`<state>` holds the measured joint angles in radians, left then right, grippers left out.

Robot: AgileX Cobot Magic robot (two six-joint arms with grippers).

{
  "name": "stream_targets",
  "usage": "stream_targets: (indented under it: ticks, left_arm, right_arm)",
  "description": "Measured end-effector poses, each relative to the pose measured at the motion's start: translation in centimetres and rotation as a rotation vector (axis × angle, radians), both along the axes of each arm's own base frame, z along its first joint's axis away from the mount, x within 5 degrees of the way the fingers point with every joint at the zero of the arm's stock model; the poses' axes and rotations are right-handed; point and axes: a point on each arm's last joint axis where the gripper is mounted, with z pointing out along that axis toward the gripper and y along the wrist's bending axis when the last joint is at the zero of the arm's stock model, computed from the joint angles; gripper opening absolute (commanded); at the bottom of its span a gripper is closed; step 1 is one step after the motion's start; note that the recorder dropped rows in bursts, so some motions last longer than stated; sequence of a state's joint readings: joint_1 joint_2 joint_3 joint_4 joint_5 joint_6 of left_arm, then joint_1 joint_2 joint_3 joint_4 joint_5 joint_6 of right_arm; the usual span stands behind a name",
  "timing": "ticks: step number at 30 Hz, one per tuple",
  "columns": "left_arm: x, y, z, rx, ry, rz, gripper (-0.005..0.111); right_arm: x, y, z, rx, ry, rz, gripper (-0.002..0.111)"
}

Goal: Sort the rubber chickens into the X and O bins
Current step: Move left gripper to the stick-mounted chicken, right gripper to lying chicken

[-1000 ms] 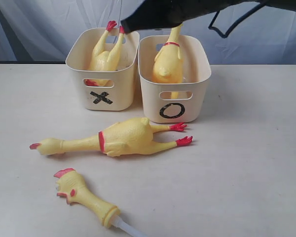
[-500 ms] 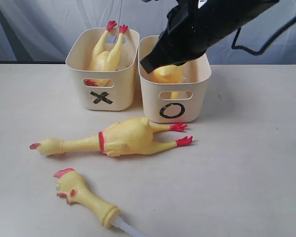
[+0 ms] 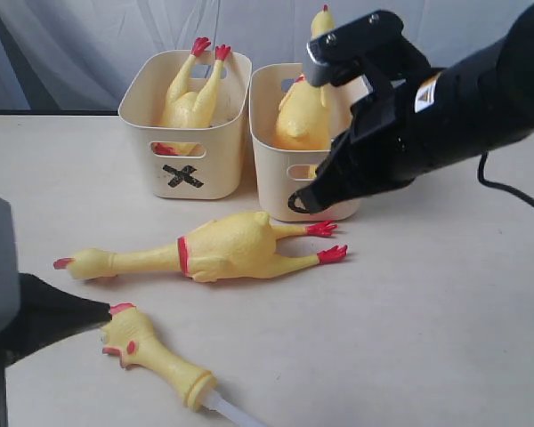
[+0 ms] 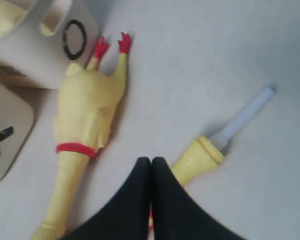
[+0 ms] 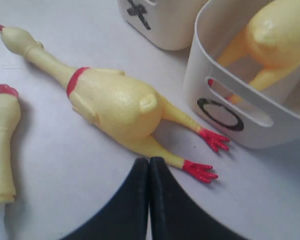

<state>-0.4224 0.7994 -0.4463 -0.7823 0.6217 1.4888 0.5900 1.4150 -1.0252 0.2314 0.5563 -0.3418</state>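
A: Black right end effector (image 5: 149, 161) is seen pressed closed, nothing held, above the whole chicken (image 5: 117, 102), which is laid on the worktop (image 5: 65, 175) just beside the O bin (image 5: 200, 75).

B: It should be opened wide, then lowered across the body, not the thin legs.

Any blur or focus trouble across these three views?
Exterior view: left gripper out of focus near the lens, X bin sharp. Left wrist view: soft overall, the whole chicken on the table smeared. Right wrist view: that whole chicken crisp, shadows gentle.
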Motion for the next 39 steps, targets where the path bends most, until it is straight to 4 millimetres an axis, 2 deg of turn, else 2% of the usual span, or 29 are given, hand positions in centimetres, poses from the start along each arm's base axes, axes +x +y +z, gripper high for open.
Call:
stream_targets:
  ticks: [3, 5, 9, 13, 15, 25, 31, 39]
  left_arm:
    - [1.0, -0.6, -1.3, 0.056, 0.049, -0.055, 0.009]
    - [1.5, -0.9, -2.2, 0.078, 0.098, -0.069, 0.018]
    - [2.3, -1.5, -3.9, 0.127, 0.169, -0.137, 0.044]
    - [2.7, -2.0, -4.9, 0.147, 0.166, -0.217, 0.070]
    - [3.0, -2.2, -5.3, 0.152, 0.155, -0.250, 0.076]
    - [4.5, -2.7, -7.8, 0.218, 0.145, -0.318, 0.075]
    - [5.4, -2.8, -9.0, 0.227, 0.190, -0.258, 0.072]
    - [6.8, -3.6, -9.7, 0.199, 0.242, -0.227, 0.072]
  right_arm:
    - [-0.7, -0.5, -1.7, -0.018, 0.024, -0.007, -0.001]
    - [-1.0, -0.8, -2.5, -0.022, 0.025, -0.014, -0.001]
    - [-1.5, -1.3, -3.7, -0.020, 0.014, -0.029, -0.001]
    - [-1.6, -1.4, -4.1, -0.014, -0.001, -0.037, -0.001]
    - [-1.6, -1.4, -4.0, -0.009, -0.011, -0.039, -0.001]
    - [-1.6, -1.5, -3.9, -0.003, -0.019, -0.041, -0.001]
    - [-1.6, -1.4, -3.8, 0.009, -0.015, -0.047, -0.001]
    - [-1.6, -1.4, -3.8, 0.015, -0.015, -0.051, -0.001]
